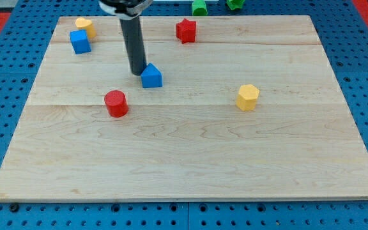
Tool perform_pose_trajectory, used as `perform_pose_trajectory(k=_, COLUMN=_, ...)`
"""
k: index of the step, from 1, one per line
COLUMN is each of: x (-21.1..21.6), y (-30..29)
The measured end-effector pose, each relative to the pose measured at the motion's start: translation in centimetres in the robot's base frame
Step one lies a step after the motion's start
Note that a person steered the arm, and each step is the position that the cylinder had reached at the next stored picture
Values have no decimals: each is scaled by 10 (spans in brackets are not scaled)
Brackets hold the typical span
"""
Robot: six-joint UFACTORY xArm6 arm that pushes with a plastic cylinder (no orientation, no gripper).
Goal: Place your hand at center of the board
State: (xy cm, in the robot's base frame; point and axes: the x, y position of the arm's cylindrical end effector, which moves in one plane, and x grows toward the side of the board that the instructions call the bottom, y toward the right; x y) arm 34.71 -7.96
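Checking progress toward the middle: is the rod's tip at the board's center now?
No: my tip rests left of center toward the view's top, right beside the blue block.

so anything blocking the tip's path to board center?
The blue block sits right against my tip, on its right side, partly on the line toward the board centre. The red cylinder lies off to the left. Nothing else intervenes.
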Motion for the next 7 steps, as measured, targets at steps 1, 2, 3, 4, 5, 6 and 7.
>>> perform_pose_trajectory(k=1, x=-37, y=21)
perform_pose_trajectory(k=2, x=-24, y=63)
perform_pose_trajectory(k=3, x=5, y=78)
perform_pose_trajectory(k=4, x=19, y=89)
perform_pose_trajectory(k=5, x=22, y=96)
perform_pose_trajectory(k=6, x=24, y=99)
perform_pose_trajectory(k=7, x=25, y=99)
